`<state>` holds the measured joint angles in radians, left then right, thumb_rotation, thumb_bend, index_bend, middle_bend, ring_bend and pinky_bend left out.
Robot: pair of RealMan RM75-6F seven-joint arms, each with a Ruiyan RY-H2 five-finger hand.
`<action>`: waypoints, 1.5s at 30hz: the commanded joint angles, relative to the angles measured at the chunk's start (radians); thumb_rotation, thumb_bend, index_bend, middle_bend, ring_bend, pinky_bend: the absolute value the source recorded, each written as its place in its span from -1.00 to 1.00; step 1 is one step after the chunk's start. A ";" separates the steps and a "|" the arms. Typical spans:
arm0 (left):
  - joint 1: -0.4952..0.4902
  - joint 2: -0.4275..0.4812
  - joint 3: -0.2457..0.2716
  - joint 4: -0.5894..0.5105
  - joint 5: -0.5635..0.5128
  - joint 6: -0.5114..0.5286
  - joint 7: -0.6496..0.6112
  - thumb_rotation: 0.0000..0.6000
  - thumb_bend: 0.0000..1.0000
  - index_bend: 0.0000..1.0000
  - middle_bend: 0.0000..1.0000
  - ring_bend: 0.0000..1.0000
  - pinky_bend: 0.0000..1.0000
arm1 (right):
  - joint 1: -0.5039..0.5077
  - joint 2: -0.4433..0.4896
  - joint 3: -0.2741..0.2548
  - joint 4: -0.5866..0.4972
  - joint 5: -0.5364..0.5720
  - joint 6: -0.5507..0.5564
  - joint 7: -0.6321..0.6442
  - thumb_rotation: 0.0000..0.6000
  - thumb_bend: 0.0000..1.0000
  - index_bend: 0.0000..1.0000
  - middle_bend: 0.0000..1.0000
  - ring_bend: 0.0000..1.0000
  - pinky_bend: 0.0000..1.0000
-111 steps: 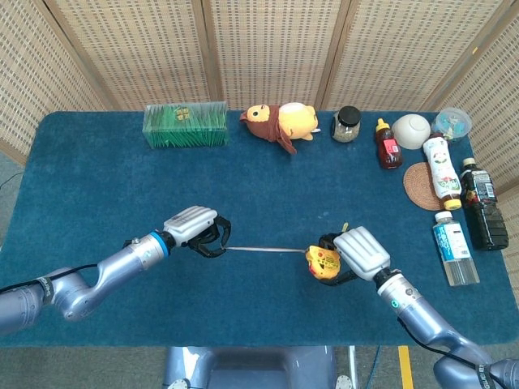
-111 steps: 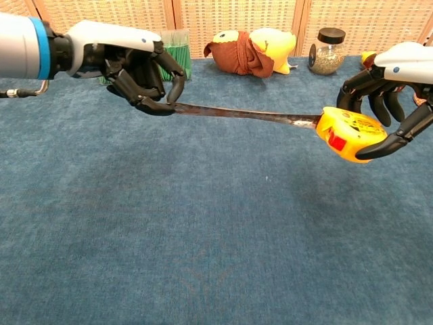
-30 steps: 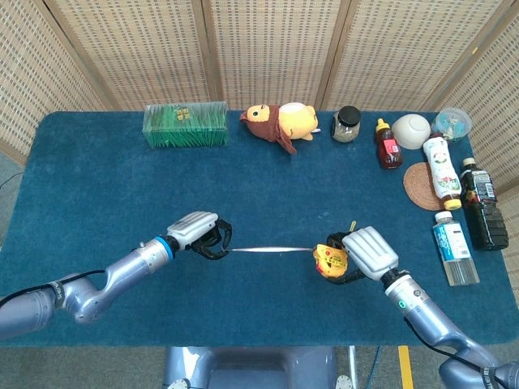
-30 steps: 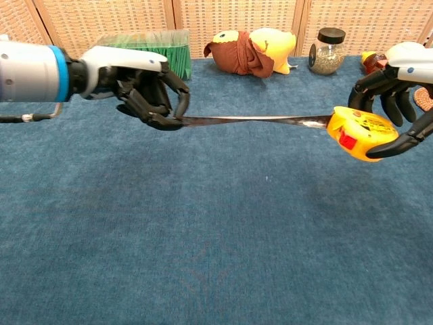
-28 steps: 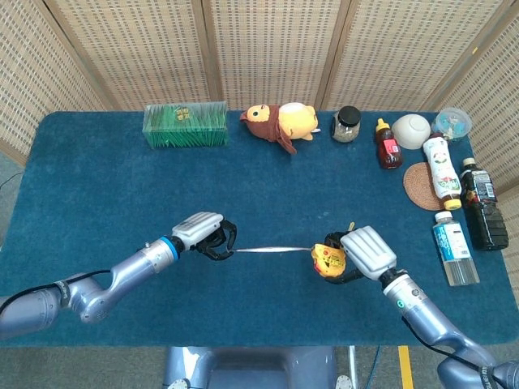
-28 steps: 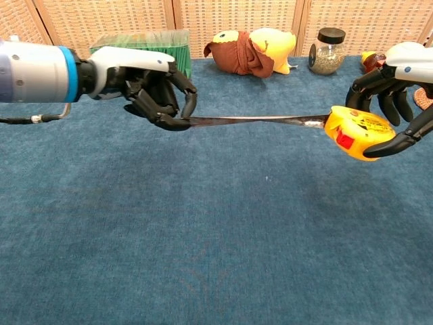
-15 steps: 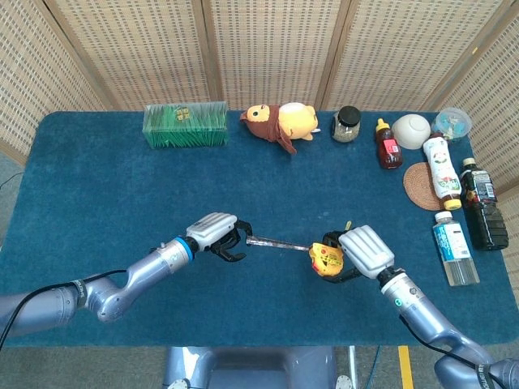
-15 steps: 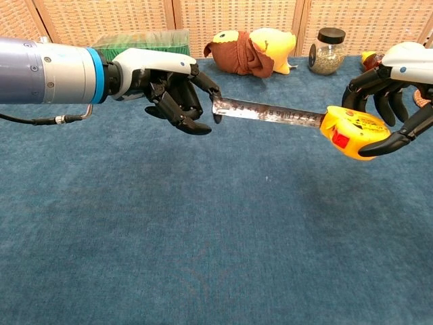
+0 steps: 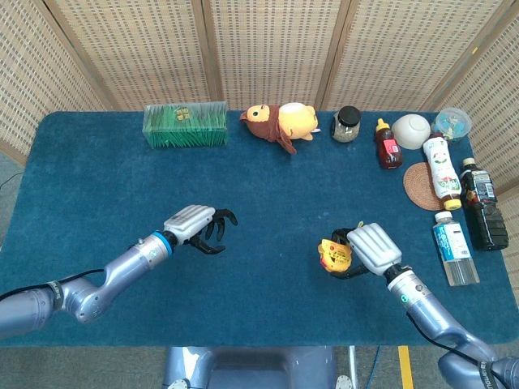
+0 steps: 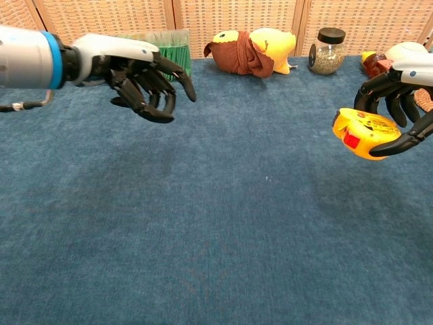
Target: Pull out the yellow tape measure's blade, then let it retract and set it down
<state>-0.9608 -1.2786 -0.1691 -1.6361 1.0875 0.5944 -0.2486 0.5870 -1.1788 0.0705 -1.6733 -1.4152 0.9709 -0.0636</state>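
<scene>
Yellow tape measure [image 10: 364, 133] gripped in right hand [image 10: 399, 112] (red button toward camera), left hand [image 10: 145, 84] spread, holding nothing

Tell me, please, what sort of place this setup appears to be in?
Probably a robot test station: a blue-carpeted table backed by wicker screens, with assorted props like a plush toy and bottles.

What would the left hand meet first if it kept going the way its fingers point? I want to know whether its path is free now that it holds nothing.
The left hand points rightward across the table. Along that line, the first thing looks to be the yellow tape measure held by the right hand, though height is hard to judge.
</scene>
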 commanded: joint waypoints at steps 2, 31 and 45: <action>0.043 0.061 0.010 -0.031 0.021 0.043 0.006 0.95 -0.43 -0.46 0.10 0.16 0.72 | -0.002 -0.014 -0.006 0.033 -0.003 -0.002 0.006 0.29 -0.54 0.09 0.19 0.19 0.14; 0.345 0.382 0.100 -0.168 0.148 0.255 -0.050 0.92 -0.44 -0.46 0.10 0.16 0.68 | -0.009 -0.139 -0.041 0.289 0.056 -0.087 0.010 0.30 -0.52 -0.44 -0.25 -0.26 -0.21; 0.413 0.393 0.104 -0.174 0.142 0.345 0.038 0.99 -0.44 -0.25 0.10 0.16 0.60 | -0.044 -0.052 0.003 0.175 0.061 0.028 -0.018 0.31 -0.52 -0.31 -0.14 -0.17 -0.13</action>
<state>-0.5645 -0.8891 -0.0682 -1.8040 1.2373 0.9130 -0.2419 0.5543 -1.2472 0.0613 -1.4802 -1.3565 0.9739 -0.0752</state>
